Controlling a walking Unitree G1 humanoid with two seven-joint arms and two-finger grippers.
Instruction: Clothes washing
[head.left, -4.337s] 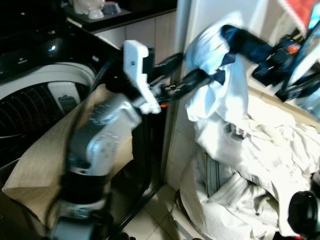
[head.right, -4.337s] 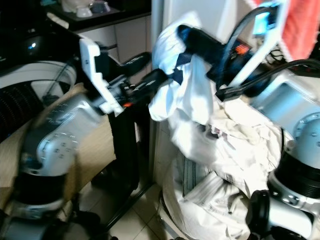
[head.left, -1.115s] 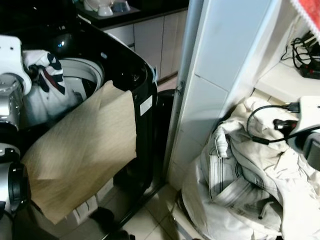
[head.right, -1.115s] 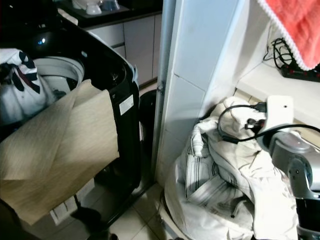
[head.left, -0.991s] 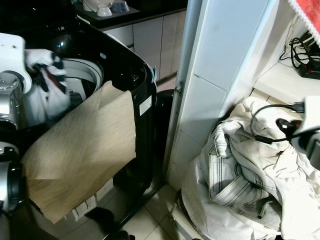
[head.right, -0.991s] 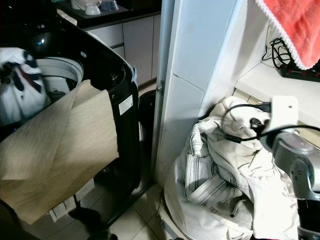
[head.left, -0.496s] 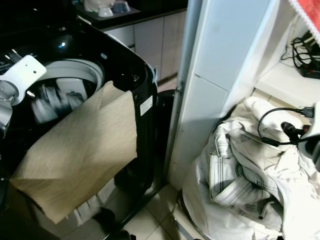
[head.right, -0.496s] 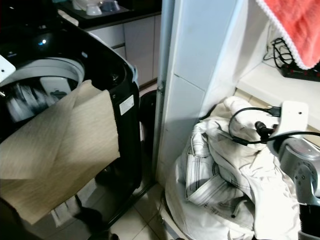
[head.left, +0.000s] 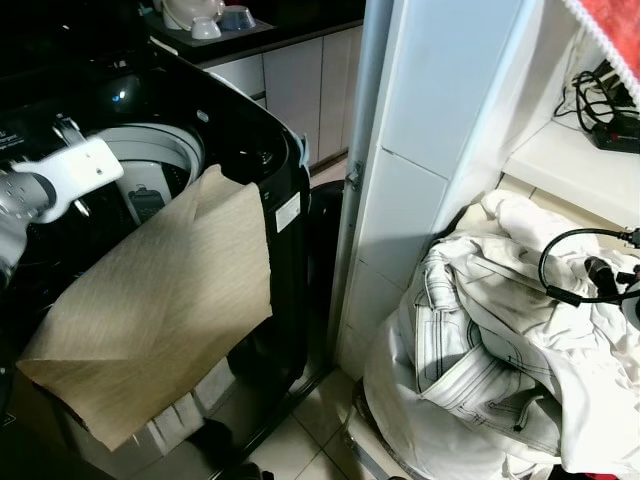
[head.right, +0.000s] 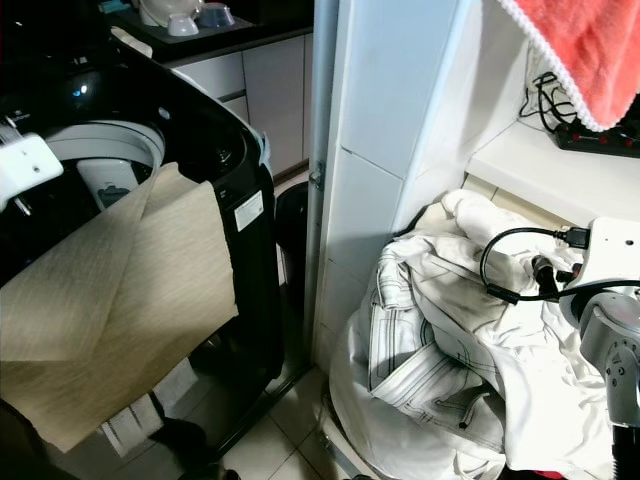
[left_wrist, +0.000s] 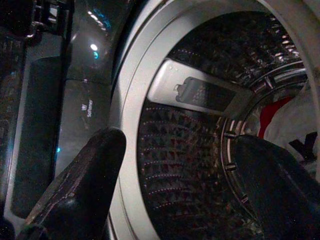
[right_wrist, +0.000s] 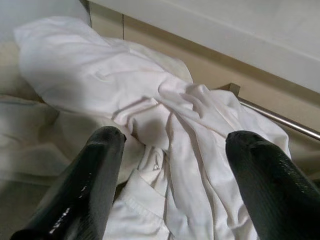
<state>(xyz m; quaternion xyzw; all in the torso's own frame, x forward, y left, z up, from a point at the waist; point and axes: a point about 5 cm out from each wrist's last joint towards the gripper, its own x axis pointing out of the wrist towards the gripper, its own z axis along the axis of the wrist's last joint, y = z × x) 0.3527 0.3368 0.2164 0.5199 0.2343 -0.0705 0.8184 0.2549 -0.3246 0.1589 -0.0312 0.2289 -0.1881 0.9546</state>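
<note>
Left gripper (left_wrist: 175, 175) spread over the open washer, right gripper (right_wrist: 175, 175) spread above the white laundry heap.

The black top-loading washing machine (head.left: 245, 150) stands at the robot's left with a tan cloth (head.left: 160, 310) draped over its front edge, and its steel drum (left_wrist: 200, 130) lies open below the left gripper, whose two black fingers (left_wrist: 80, 185) stand wide apart and hold nothing. Deep in the drum, beyond the far finger, a white garment with some red and a dark mark (left_wrist: 295, 125) seems to lie, though the dim view makes it uncertain. At the robot's right, the pile of white clothes (head.right: 450, 340) sits against the tiled wall (head.right: 380, 130), and the right gripper hangs just above its crumpled shirts (right_wrist: 165, 115), fingers (right_wrist: 90, 180) parted and apart from the fabric.
</note>
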